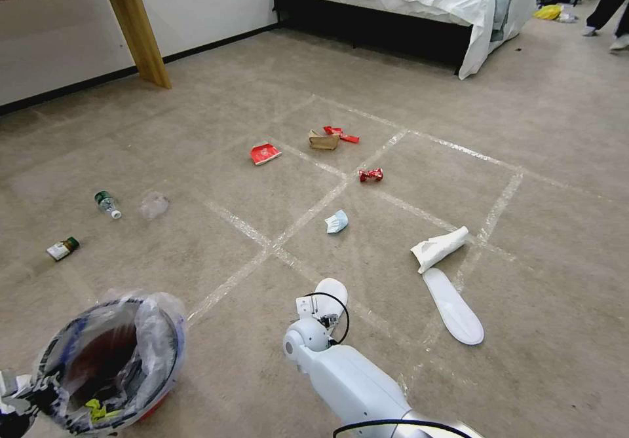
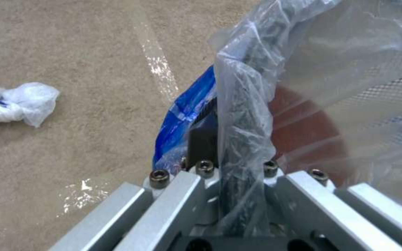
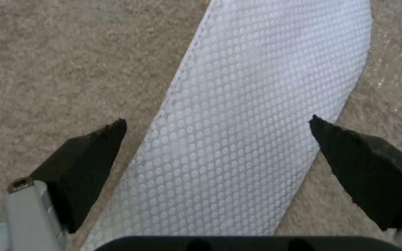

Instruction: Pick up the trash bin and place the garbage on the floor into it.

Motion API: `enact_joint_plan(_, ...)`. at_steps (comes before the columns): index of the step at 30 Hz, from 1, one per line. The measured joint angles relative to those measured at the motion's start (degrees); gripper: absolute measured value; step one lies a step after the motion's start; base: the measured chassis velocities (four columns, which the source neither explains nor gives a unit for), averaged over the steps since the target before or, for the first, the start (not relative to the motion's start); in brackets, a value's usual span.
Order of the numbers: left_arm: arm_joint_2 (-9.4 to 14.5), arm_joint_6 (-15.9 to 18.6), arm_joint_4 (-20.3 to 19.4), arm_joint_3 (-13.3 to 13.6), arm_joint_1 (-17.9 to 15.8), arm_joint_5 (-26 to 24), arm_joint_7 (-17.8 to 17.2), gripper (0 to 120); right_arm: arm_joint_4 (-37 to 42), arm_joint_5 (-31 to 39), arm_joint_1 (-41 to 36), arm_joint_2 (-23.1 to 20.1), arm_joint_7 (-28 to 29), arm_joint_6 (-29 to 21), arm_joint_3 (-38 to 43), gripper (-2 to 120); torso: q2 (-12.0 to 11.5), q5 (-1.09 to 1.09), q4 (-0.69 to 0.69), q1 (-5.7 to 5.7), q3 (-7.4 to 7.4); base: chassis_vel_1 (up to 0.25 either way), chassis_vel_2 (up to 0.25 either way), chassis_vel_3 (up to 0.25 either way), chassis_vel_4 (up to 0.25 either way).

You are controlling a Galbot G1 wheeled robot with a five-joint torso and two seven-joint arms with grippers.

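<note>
The right hand [image 3: 217,122] hangs wide open over a white slipper [image 3: 257,115] on the floor [image 1: 557,182]. The left hand [image 2: 238,195] grips the trash bin [image 1: 111,359] rim, low at the robot's left.

Carpet [image 1: 196,130] is beige-grey with a shiny clear tape grid. Lower left, the trash bin [image 1: 108,366] is red, black-rimmed, with a crinkly clear liner with blue print. Mid-frame litter: red wrappers [image 1: 265,153], a brown paper bag [image 1: 324,140], a pale blue mask [image 1: 336,222]. The slipper [image 3: 257,122] is white with a raised dot pattern.
</note>
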Motion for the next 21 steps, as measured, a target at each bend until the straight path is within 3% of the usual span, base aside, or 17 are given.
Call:
enact_joint_plan(4, 0.0, 0.0, 0.1, 0.1, -0.2, 0.1, 0.0, 1, 0.0, 0.0, -0.1, -0.3, -0.2, 0.1, 0.2, 100, 0.0, 0.0, 0.0, 0.0, 0.0, 0.0, 0.0, 0.0, 0.0)
enact_joint_plan(9, -0.2, 0.0, 0.5, 0.5, -0.6, 0.4, -0.2, 1, 0.4, -0.1, -0.4, -0.8, -0.2, 0.1, 0.3, 88, 0.0, 0.0, 0.0, 0.0, 0.0, 0.0, 0.0, 0.0, 0.0)
enact_joint_plan(11, -0.2, -0.1, 0.6, 0.8, -0.8, 0.5, -0.2, 1, 0.8, -0.1, -0.6, -1.1, -0.2, 0.1, 0.3, 76, 0.0, 0.0, 0.0, 0.0, 0.0, 0.0, 0.0, 0.0, 0.0)
enact_joint_plan(18, -0.2, -0.1, 0.6, 1.1, -1.0, 0.8, -0.3, 1, 1.5, -0.2, -1.0, -1.8, 0.0, 0.1, 0.4, 54, 0.0, 0.01, 0.0, 0.0, 0.0, 0.0, 0.0, 0.0, 0.0)
enact_joint_plan(19, -0.2, -0.1, 0.6, 1.1, -1.0, 0.8, -0.3, 1, 1.7, -0.3, -1.1, -1.8, 0.0, 0.1, 0.5, 45, 0.0, 0.02, 0.0, 0.0, -0.01, 0.0, 0.0, 0.0, 0.0)
enact_joint_plan(21, -0.2, -0.1, 0.6, 1.1, -1.0, 0.8, -0.4, 1, 1.7, -0.4, -1.2, -1.8, 0.0, 0.1, 0.5, 44, 0.0, 0.01, 0.0, 0.0, 0.0, 0.0, 0.0, 0.0, 0.0)
